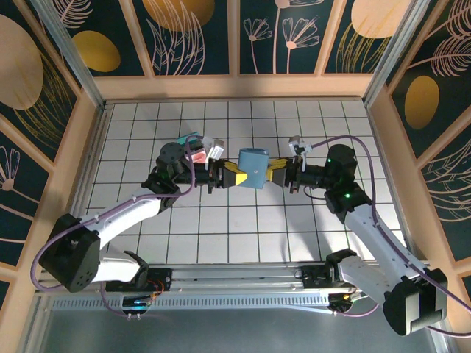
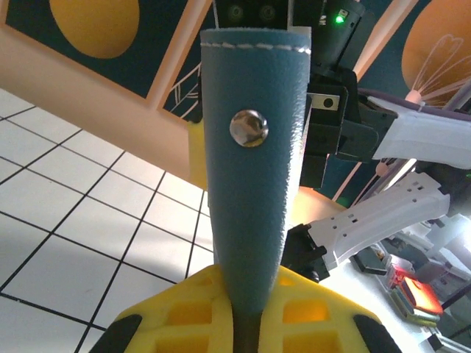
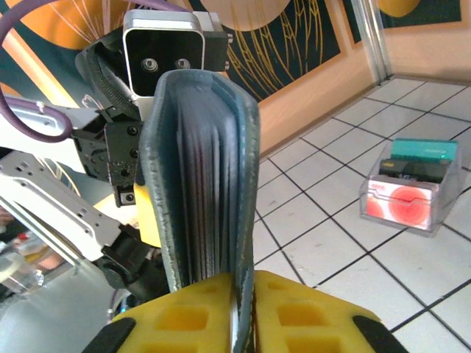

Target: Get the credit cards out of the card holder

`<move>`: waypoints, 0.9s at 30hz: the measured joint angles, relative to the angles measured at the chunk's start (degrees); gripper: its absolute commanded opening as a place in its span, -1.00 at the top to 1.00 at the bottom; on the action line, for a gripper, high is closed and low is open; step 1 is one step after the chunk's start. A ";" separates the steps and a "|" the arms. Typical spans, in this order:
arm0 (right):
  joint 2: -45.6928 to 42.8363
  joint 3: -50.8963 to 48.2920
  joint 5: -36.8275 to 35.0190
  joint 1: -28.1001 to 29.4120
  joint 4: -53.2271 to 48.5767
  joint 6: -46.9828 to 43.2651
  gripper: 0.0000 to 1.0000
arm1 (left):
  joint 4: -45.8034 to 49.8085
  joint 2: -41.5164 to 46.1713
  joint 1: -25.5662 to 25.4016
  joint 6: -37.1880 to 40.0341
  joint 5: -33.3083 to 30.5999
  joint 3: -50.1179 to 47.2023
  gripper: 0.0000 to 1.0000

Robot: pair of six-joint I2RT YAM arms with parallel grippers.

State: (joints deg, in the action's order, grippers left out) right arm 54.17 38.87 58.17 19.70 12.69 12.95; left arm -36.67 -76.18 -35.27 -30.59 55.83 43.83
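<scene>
Left claw (image 1: pixel 234 176), right claw (image 1: pixel 275 170) tight on card holder (image 1: pixel 254 168); pockets (image 3: pixel 210 184) edge-on, contents indistinct.

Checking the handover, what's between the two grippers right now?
The card holder, clamped by the left gripper on one edge and the right gripper on the opposite edge, clear in the top view.

The right end effector (image 3: pixel 241 294) is at the right edge of the card holder (image 3: pixel 202 147).
</scene>
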 measured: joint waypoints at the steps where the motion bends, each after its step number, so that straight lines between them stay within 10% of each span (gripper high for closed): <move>1: 0.09 -0.04 -0.24 -0.07 0.07 0.28 1.00 | 0.02 -0.22 0.02 -0.15 -0.33 0.09 0.93; 18: 0.11 2.14 -15.54 0.26 -9.90 1.38 1.00 | -0.46 -8.57 -0.31 -7.10 -6.19 2.78 -0.97; 27: 0.11 4.42 -22.91 1.44 -17.44 2.60 1.00 | 2.21 -8.11 -0.31 -5.01 -14.27 3.45 -0.98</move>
State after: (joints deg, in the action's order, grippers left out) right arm 54.28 43.29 35.27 21.15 -4.75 15.55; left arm -34.46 -84.29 -35.57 -35.59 41.56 47.29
